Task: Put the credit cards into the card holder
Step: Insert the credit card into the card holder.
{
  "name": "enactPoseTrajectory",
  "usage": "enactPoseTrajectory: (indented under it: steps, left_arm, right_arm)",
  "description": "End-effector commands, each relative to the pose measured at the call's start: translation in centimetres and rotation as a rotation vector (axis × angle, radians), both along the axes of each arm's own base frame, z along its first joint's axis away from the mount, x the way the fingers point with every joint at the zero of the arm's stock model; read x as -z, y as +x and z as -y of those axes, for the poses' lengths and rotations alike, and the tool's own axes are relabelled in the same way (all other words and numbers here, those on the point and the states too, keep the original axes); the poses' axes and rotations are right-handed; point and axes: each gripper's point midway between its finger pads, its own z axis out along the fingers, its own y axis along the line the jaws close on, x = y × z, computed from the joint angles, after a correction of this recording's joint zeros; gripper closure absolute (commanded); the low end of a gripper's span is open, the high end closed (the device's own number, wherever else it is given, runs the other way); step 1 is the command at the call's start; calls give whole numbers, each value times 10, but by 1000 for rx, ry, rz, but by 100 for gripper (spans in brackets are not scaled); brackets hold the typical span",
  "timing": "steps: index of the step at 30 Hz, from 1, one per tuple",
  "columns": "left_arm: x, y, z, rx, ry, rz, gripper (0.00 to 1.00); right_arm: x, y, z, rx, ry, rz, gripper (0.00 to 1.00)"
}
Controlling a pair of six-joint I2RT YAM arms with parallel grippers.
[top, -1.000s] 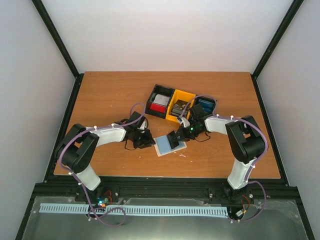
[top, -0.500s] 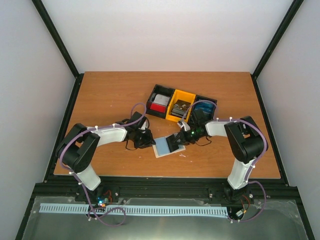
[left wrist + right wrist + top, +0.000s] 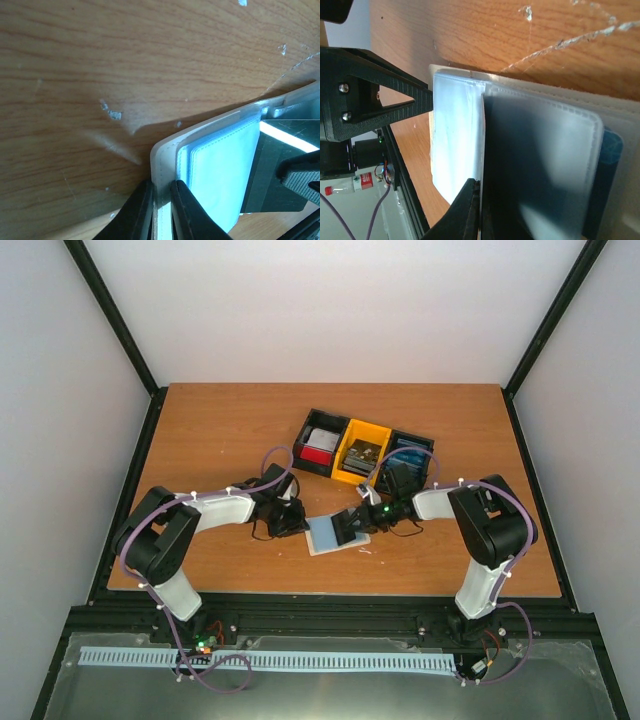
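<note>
The card holder (image 3: 325, 536) lies open on the table with pale blue clear sleeves (image 3: 215, 170) showing. My left gripper (image 3: 161, 210) pinches its pale cover edge (image 3: 165, 160) at the left side (image 3: 298, 525). My right gripper (image 3: 479, 215) is shut on the near edge of a dark grey credit card (image 3: 535, 170). That card lies over the holder's right half under a stitched clear sleeve. A blue card edge (image 3: 612, 185) peeks out beyond it. The left wrist view shows the dark card (image 3: 272, 170) from the other side. Seen from above, the right gripper (image 3: 350, 525) sits over the holder.
A three-compartment bin tray (image 3: 338, 436) stands behind the holder. It holds a silver-and-red card (image 3: 318, 446), a dark item (image 3: 360, 454) and a blue one (image 3: 408, 454). The wooden table (image 3: 220, 430) ends at a black frame rail (image 3: 330, 602) in front.
My left jaws have narrowed onto the holder's cover edge. The right arm has shifted a little down and left, with the dark card still over the holder.
</note>
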Motion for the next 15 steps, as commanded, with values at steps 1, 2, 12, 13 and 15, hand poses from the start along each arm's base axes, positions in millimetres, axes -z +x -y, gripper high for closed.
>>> enactPoseTrajectory:
  steps: [1,2,12,13,15]
  left_arm:
    - [17,-12,-2,6,57,-52,88]
    - [17,-12,-1,7,56,-52,89]
    - [19,-13,-1,11,57,-57,90]
    - [18,-13,-1,11,57,-56,90]
    - [18,-14,-1,11,57,-56,91]
  right_arm:
    - [3,-2,-7,-14,8,22,97]
    - [3,-2,-8,-19,14,22,97]
    - [6,-11,-15,-41,26,3,97]
    - [7,-12,-15,-38,23,-2,97]
    - [6,-14,-16,-33,25,-1,97]
